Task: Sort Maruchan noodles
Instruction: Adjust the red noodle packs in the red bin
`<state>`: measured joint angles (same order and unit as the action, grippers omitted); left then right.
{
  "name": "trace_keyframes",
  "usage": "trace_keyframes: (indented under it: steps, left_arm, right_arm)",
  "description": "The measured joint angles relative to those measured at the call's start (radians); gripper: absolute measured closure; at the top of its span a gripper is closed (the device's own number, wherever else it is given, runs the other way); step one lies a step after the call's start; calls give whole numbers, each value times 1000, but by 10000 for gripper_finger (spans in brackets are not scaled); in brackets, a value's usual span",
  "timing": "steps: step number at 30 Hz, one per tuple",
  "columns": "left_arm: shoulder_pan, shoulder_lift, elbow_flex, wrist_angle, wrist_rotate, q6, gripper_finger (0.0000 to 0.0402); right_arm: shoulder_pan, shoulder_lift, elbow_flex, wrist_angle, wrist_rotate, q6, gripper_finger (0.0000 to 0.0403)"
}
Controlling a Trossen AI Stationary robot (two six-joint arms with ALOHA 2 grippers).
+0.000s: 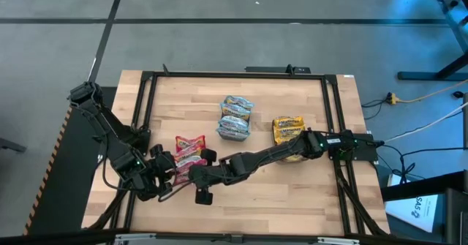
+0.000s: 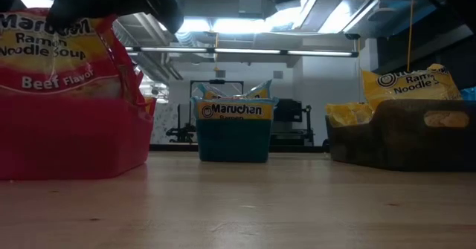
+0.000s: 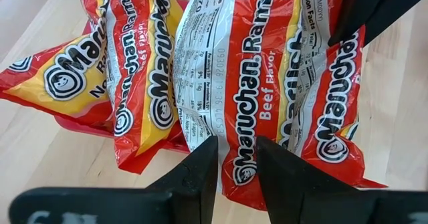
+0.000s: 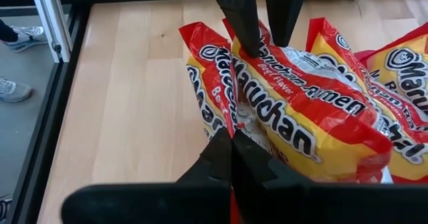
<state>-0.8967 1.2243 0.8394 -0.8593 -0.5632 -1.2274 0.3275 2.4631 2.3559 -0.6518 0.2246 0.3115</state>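
Wooden tabletop point(image 1: 292, 179) inside a black frame, grey floor round it. We note both grippers meeting at the pink bin point(image 2: 71, 141) on the table's near left.

Left gripper point(image 3: 237, 160): fingers parted, straddling the edge of a red beef packet point(image 3: 267, 83) that stands on end among the others in that bin. We cannot say it is pinched; the wrapper sits between the fingers, which stand just clear of it or barely touch.

Right gripper point(image 4: 232, 158): closed on the thin edge of a red beef packet, tips pressed together at the near side of the same red packets point(image 4: 301, 117), the arm reaching across from the right.

Outward: blue packets in the teal bin point(image 2: 233, 139) at mid-table, yellow packets in the dark bin point(image 2: 405, 137) on the right. No loose packet lies on the wood.

Our judgement: the packet's long axis stands upright, directly ahead of the left gripper, which is the nearer one. The next release is the right arm's.
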Motion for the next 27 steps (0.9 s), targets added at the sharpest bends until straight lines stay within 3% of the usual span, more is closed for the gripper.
trace_keyframes:
  steps: [27]
  left_arm:
    - [0, 0, 0, 1, 0, 0, 306]
  right_arm:
    - [0, -15, -1, 20, -32, 39, 322]
